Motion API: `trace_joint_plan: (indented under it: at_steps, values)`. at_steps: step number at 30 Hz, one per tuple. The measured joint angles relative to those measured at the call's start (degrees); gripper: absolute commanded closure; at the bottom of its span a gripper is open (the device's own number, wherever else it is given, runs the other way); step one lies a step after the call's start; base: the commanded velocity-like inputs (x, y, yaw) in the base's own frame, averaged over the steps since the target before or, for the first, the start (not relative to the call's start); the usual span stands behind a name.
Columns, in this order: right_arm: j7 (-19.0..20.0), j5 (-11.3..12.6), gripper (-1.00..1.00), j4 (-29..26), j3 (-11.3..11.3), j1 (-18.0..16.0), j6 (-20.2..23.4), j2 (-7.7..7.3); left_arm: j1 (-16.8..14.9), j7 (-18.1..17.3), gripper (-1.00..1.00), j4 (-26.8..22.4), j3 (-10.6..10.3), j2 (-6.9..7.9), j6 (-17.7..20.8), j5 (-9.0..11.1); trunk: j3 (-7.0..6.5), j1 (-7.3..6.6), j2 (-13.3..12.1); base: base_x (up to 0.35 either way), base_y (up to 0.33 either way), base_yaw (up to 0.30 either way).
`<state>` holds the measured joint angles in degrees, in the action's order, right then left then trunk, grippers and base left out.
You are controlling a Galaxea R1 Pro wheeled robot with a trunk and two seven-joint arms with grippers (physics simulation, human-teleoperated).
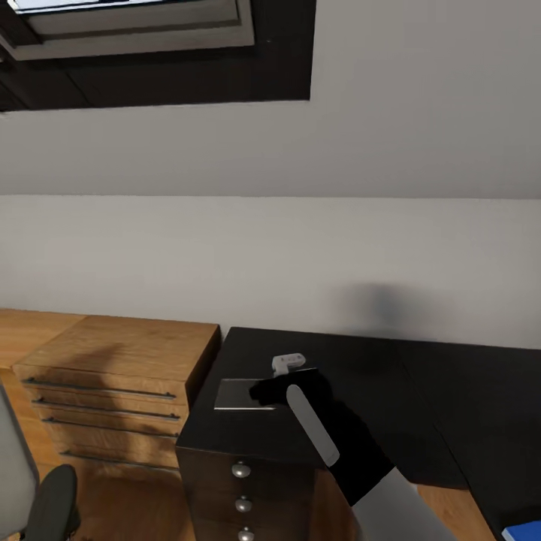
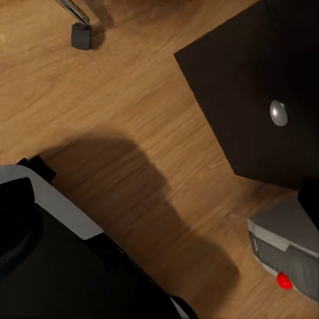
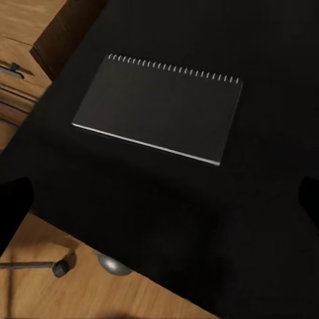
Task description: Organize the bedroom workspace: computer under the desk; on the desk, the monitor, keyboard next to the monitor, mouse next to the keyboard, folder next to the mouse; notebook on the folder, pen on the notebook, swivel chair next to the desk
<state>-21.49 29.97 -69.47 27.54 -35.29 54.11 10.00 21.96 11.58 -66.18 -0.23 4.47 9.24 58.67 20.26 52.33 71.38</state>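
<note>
A dark grey spiral notebook (image 3: 159, 109) lies flat on the black desk (image 3: 266, 53) near its left end. In the head view the notebook (image 1: 234, 393) lies just beyond my right gripper (image 1: 274, 389). In the right wrist view that gripper (image 3: 159, 206) hovers above the desk, open and empty, short of the notebook's near edge. A grey computer case (image 2: 287, 247) with a red button stands on the floor beside the desk's drawer unit (image 2: 259, 93). My left gripper (image 2: 159, 212) hangs open over the wooden floor, holding nothing.
A wooden chest of drawers (image 1: 113, 391) stands against the desk's left side. Part of the swivel chair (image 1: 45, 503) is at the lower left, and one caster (image 2: 81, 34) rests on the floor. A blue corner (image 1: 524, 532) peeks in at the lower right. My own base (image 2: 60, 259) is close below.
</note>
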Motion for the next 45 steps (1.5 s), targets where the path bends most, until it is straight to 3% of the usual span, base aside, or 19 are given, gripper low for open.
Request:
trace_joint_plan:
  at_steps: [13, 21, 32, 36, 39, 43, 45]
  values:
    - [-0.3, -0.1, -1.0, 0.9, -0.1, -0.2, -0.1, 0.0, 0.0, -0.8, -1.0, 1.7, 0.0, -0.01, -0.2, 0.1, 0.0, -0.03, 0.0, 0.224, -0.076, 0.188]
    - [-0.4, 0.1, -1.0, 5.9, -0.1, -2.1, -5.3, 0.0, 0.0, -0.8, -1.0, 1.7, 0.0, -0.01, -0.2, 0.1, 0.0, -0.03, 0.0, 0.324, -0.116, 0.014]
    - [-0.2, -0.1, -1.0, 7.5, 0.0, -2.4, -7.2, 0.0, 0.0, -0.1, -1.0, 1.8, 0.1, -0.01, -0.1, 0.2, 0.0, 0.01, 0.0, 0.084, -0.025, 0.001]
    - [-0.8, 0.2, -1.0, 11.5, -0.1, -5.3, -8.4, 0.0, 0.0, 0.2, -1.0, 1.8, 0.1, -0.09, 0.0, 0.3, 0.0, 0.01, 0.0, 0.0, 0.0, 0.0]
    - [-0.5, 0.6, -1.0, 18.8, -0.2, -9.3, -10.4, 0.0, 0.0, 0.3, -1.0, 1.8, 0.1, -0.09, 0.0, 0.3, 0.0, 0.01, 0.0, 0.0, 0.0, 0.0]
    - [-0.2, 3.7, -1.0, 29.4, -0.3, -15.3, -13.2, 0.0, 0.0, 0.4, -1.0, 1.8, 0.3, -0.2, 0.0, 0.4, -0.01, 0.01, 0.0, 0.0, 0.0, 0.0]
    - [-0.2, 5.3, -1.0, 31.3, -0.2, -16.5, -13.6, 0.0, 0.0, 0.4, -1.0, 1.8, 0.7, -0.34, 0.0, 0.4, 0.0, 0.01, 0.0, 0.0, 0.0, 0.0]
